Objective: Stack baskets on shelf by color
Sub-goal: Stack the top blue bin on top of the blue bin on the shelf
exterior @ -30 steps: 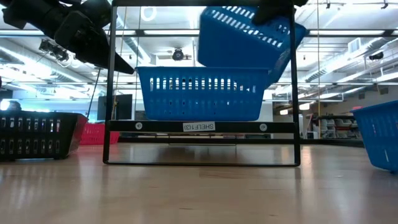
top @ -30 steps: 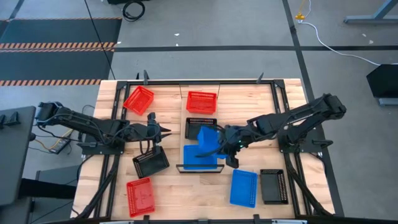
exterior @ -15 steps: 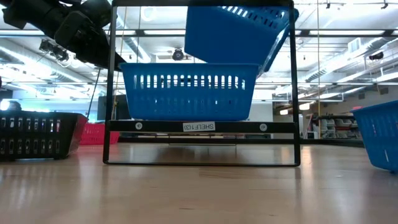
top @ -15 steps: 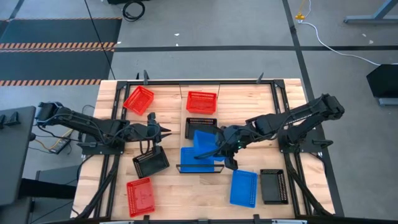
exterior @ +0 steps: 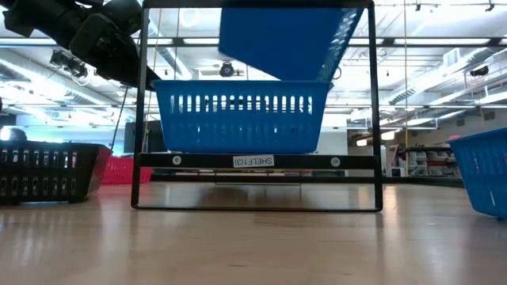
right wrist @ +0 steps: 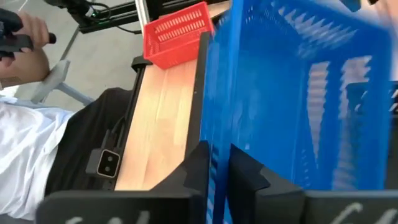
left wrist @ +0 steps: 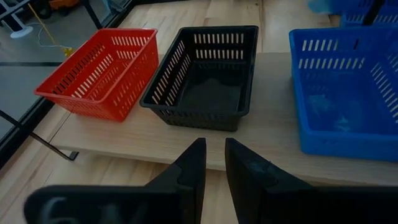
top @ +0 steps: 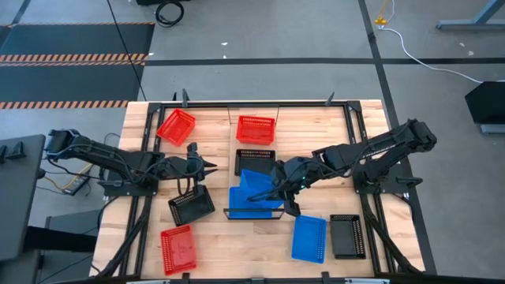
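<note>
Behind tilted blue basket (top: 257, 184), shelf (top: 254, 213) perhaps hidden

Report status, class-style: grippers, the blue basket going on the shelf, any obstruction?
Right gripper pinching tilted blue basket over shelf's blue basket. Left gripper empty, slightly apart. No obstruction seen.

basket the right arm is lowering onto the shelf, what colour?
Blue basket, clearest in the low view.

Grey concrete floor (top: 260, 79) surrounds the planked light-wood bench (top: 213, 237); black hazard-striped mats (top: 71, 59) lie beside it.
</note>
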Robot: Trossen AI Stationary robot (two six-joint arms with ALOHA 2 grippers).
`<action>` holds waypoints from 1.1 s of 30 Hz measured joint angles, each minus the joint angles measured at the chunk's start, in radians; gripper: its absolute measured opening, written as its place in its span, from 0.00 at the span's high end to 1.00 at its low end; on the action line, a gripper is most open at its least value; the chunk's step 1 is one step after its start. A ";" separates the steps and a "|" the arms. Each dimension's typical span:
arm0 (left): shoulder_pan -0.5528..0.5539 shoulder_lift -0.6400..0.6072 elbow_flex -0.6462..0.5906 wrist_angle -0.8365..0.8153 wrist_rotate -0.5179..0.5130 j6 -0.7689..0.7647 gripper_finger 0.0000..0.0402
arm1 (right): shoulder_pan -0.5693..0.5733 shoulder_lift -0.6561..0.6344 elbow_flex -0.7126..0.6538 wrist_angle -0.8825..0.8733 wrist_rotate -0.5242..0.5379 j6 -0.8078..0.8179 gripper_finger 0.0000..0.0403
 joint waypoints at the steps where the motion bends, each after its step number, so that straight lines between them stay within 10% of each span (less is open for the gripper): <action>1: 0.000 0.000 0.000 0.000 0.000 0.000 0.83 | 0.000 0.000 0.000 0.000 0.006 0.000 0.86; 22: 0.000 0.000 0.000 0.000 0.000 -0.001 0.84 | 0.000 0.000 0.000 -0.063 0.042 -0.019 0.75; 33: 0.000 0.000 0.000 0.000 0.023 -0.002 0.83 | -0.029 0.000 0.000 -0.356 0.271 0.051 0.75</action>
